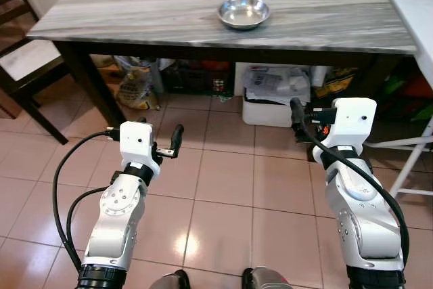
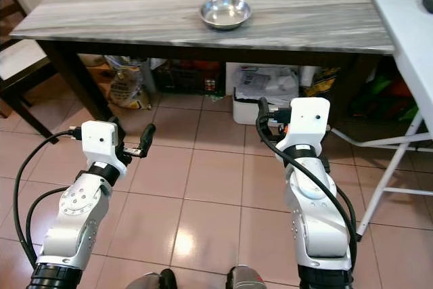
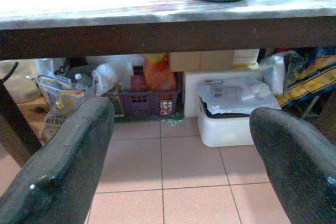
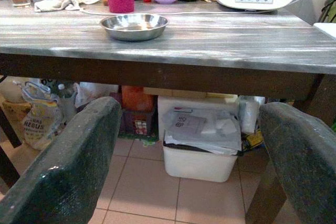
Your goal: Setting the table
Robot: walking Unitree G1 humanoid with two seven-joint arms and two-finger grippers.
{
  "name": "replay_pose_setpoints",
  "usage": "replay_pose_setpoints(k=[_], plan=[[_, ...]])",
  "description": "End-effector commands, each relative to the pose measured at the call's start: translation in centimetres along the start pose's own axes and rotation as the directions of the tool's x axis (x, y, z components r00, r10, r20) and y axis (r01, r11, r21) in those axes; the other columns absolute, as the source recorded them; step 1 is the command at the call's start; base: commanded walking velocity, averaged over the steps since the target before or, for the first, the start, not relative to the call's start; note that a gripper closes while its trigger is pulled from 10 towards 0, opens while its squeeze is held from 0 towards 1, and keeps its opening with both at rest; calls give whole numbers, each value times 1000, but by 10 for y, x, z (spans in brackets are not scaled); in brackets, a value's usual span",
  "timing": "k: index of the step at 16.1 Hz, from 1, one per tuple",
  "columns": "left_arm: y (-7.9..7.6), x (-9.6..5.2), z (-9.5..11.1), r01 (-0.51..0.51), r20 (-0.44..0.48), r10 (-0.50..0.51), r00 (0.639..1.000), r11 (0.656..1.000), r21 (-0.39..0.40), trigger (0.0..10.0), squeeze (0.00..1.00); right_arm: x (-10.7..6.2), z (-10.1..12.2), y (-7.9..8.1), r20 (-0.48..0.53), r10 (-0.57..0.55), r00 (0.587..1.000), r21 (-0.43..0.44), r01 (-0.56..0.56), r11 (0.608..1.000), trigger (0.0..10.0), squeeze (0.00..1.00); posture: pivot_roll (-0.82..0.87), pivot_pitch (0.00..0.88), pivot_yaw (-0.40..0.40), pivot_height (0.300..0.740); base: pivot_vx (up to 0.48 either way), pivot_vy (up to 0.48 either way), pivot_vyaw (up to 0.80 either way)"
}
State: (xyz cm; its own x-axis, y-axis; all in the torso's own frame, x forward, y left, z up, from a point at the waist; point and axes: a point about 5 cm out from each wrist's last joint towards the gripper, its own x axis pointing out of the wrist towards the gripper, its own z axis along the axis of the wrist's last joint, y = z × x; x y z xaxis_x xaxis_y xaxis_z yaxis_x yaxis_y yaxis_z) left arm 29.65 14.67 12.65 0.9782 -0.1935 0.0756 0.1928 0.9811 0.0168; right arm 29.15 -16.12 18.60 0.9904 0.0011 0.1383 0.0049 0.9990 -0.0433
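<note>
Early stage of table setting: a steel bowl [image 1: 243, 12] sits alone near the front edge of the table [image 1: 135, 21], while the left gripper [image 1: 162, 141] and right gripper [image 1: 302, 121], fingers wide and empty, hang short of it above the floor.

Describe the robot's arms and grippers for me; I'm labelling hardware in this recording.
Both arms are silver metal with rounded joint housings and black collars at the base. Each wrist carries a white boxy module. Black cables loop along the outside of each arm. The left gripper and right gripper each have two long black fingers, matte and slightly scuffed. The right wrist shows small orange details.
</note>
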Motion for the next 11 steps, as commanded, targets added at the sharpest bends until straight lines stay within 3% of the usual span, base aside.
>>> replay_pose_setpoints(k=[1,9,11], plan=[[-1,-2,-1,3,-1,-3,1000,1000,-1,10000,0,-1,1,-4,-2,-14,1000,2,14,1000,10000,0,-232,196,41,740,0,-356,0],[3,-2,-1,-5,1,5,1000,1000,3,10000,0,0,0,-5,-16,-20,1000,10,20,1000,10000,0,-234,200,37,740,0,-435,0],[1,-1,-2,-1,0,1,1000,1000,-1,10000,0,1,1,-5,-16,-24,1000,13,24,1000,10000,0,-236,198,38,740,0,-426,-406]])
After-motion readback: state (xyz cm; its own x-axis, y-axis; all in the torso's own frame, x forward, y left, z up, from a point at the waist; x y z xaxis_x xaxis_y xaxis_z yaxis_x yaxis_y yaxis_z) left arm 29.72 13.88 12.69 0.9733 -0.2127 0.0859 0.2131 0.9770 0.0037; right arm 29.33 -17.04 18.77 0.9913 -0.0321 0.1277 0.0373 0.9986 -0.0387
